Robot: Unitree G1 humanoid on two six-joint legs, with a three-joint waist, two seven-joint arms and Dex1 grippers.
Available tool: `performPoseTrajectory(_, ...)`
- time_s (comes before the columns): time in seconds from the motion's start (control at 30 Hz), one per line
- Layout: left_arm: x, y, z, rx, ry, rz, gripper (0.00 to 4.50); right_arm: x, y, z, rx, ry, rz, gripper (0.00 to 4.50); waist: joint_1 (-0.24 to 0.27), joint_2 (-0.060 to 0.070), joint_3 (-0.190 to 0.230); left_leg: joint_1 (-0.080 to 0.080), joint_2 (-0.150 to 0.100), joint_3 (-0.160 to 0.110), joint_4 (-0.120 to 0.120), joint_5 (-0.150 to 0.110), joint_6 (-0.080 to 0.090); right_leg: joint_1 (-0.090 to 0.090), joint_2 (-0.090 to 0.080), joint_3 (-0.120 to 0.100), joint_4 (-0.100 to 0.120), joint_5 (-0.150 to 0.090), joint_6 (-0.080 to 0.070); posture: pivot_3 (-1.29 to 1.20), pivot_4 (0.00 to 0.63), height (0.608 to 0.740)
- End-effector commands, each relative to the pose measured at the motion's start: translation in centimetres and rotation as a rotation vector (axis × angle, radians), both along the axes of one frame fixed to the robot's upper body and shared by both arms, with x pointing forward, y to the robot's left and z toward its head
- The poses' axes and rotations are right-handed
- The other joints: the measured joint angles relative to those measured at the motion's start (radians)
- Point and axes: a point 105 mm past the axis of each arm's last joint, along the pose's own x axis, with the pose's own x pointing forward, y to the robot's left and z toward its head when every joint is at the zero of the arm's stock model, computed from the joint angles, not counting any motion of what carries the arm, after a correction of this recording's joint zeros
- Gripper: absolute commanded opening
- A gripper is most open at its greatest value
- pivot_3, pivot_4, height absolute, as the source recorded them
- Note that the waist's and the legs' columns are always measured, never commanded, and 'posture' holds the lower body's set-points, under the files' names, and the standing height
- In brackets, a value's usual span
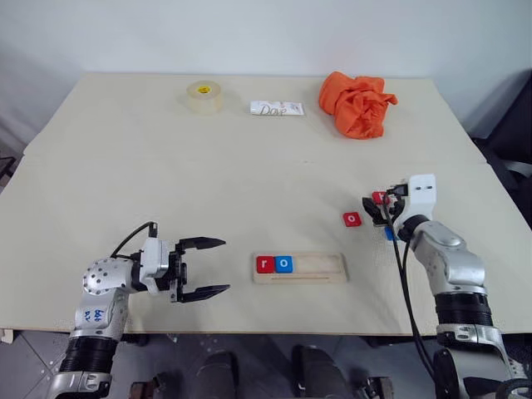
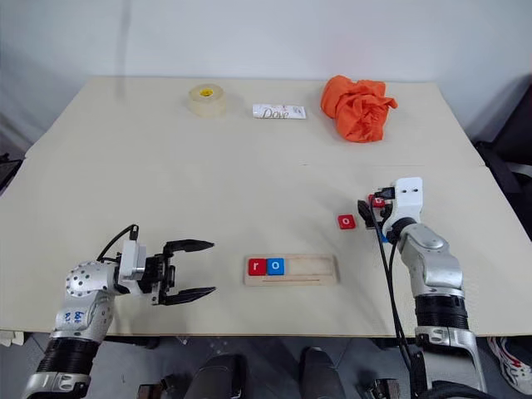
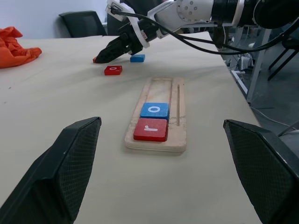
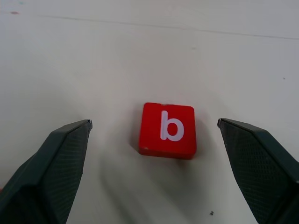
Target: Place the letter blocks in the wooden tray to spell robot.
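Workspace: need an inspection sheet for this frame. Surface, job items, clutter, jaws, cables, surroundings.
Surface: pale table, a seam running across it.
Job's things: wooden tray near the front edge, with red r block and blue o block at its left end, the rest of the groove unfilled. Red o block loose on the table. Red b block lies between the right jaws. A blue block sits beside them, letter unreadable.
Clutter: tape roll, white Dove bar, orange cloth along the far edge.
Grippers: left gripper open, nothing held, left of the tray. Right gripper open around the b block, not touching.
Cables: black cables along the right arm.
Surroundings: black chair beyond the table.
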Motion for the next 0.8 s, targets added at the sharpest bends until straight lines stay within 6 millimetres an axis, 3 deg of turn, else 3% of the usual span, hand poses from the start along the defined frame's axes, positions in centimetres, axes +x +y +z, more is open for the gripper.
performPoseTrajectory(0.03, -0.2, -0.1, 1.0, -0.014, -0.045, -0.002, 4.44, 0.6, -0.1, 0.7, -0.006, -0.037, -0.009, 4.5, -0.006, 0.0, 0.0, 0.0, 0.0, 0.0, 0.0, 0.0, 0.0, 0.0, 0.0, 0.0, 0.0, 0.0, 0.0, 0.0, 0.15, 0.74)
performPoseTrajectory(0.13, -0.1, -0.2, 1.0, -0.016, -0.046, 0.002, 4.5, 0.7, -0.2, 0.2, -0.002, -0.017, -0.024, 3.97, -0.011, 0.0, 0.0, 0.0, 0.0, 0.0, 0.0, 0.0, 0.0, 0.0, 0.0, 0.0, 0.0, 0.0, 0.0, 0.0, 0.15, 0.74)
performPoseTrajectory(0.37, 0.1, -0.3, 1.0, -0.019, -0.041, -0.007, 4.5, 0.8, 0.3, 0.5, 0.008, -0.041, -0.018, 1.53, -0.013, 0.0, 0.0, 0.001, 0.0, 0.0, 0.0, 0.0, 0.0, 0.0, 0.0, 0.0, 0.0, 0.0, 0.0, 0.0, 0.15, 0.74)
performPoseTrajectory(0.47, 0.2, -0.5, 1.0, -0.019, -0.035, -0.019, 4.5, 0.9, 0.6, 0.9, 0.009, -0.06, -0.013, 1.45, -0.013, 0.0, 0.0, 0.001, 0.0, 0.0, 0.0, 0.0, 0.0, 0.0, 0.0, 0.0, 0.0, 0.0, 0.0, 0.0, 0.15, 0.74)
performPoseTrajectory(0.6, 0.3, -0.5, 0.9, -0.021, -0.027, -0.037, 4.5, 0.3, 0.8, 3.1, 0.002, -0.127, -0.004, 1.45, -0.013, 0.001, 0.0, 0.0, 0.0, 0.0, 0.0, 0.0, 0.0, 0.0, 0.0, 0.0, 0.0, 0.0, 0.0, 0.0, 0.15, 0.74)
performPoseTrajectory(0.7, 0.6, 0.2, 0.7, -0.006, -0.021, -0.044, 4.5, -2.3, 1.8, 5.9, 0.009, -0.194, 0.014, 1.45, -0.011, 0.001, 0.0, 0.0, 0.0, 0.0, -0.001, 0.0, 0.0, -0.001, 0.0, 0.0, 0.0, 0.0, 0.0, 0.0, 0.15, 0.74)
performPoseTrajectory(0.8, 0.7, 0.7, 0.7, 0.001, -0.021, -0.049, 4.5, -5.1, 3.0, 6.7, 0.017, -0.199, 0.041, 1.45, -0.009, 0.001, 0.0, -0.001, 0.001, -0.001, -0.004, 0.0, 0.0, -0.001, 0.0, -0.001, 0.0, -0.001, -0.001, 0.0, 0.15, 0.74)
